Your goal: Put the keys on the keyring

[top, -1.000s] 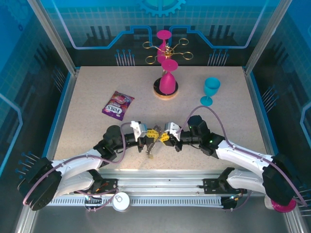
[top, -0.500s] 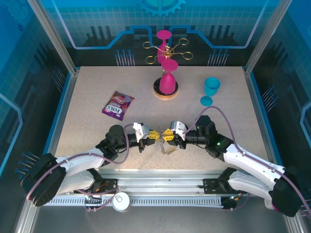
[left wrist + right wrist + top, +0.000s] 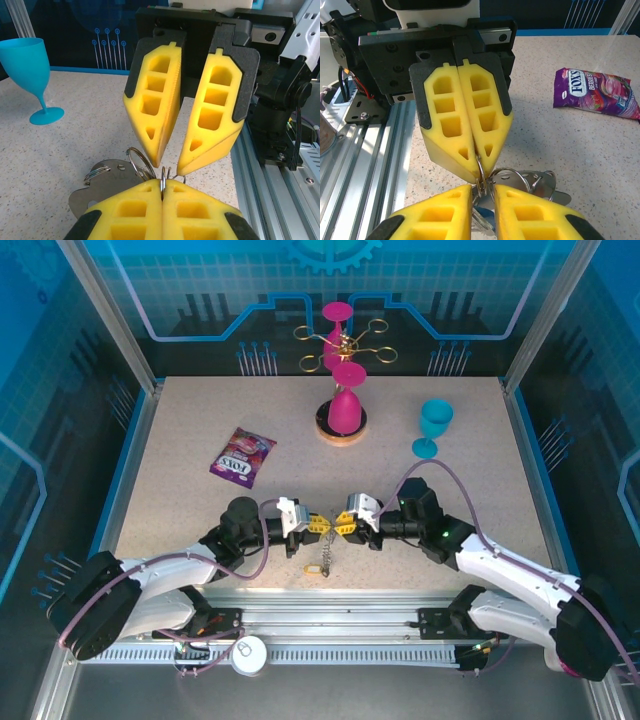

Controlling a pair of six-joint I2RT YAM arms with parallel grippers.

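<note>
The left gripper (image 3: 162, 186) fingers (image 3: 130, 212) are pressing together, pinching a thin silver ring (image 3: 479, 169) of the keys (image 3: 100, 182), which are dangling well above the tabletop (image 3: 200, 430). The right gripper (image 3: 170, 165) fingers (image 3: 152, 105) are standing spread. Threading is looking unfinished. Half a second earlier the bunch was hanging between both grippers; now a small yellow piece (image 3: 317, 568) is dangling below them

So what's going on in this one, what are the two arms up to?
The left gripper is shut on a thin silver ring, with a bunch of silver keys on rings just beside it, well above the table. The right gripper faces it tip to tip, jaws slightly apart on either side of that ring, not clamped. Whether any key is threaded on is hard to tell.
</note>
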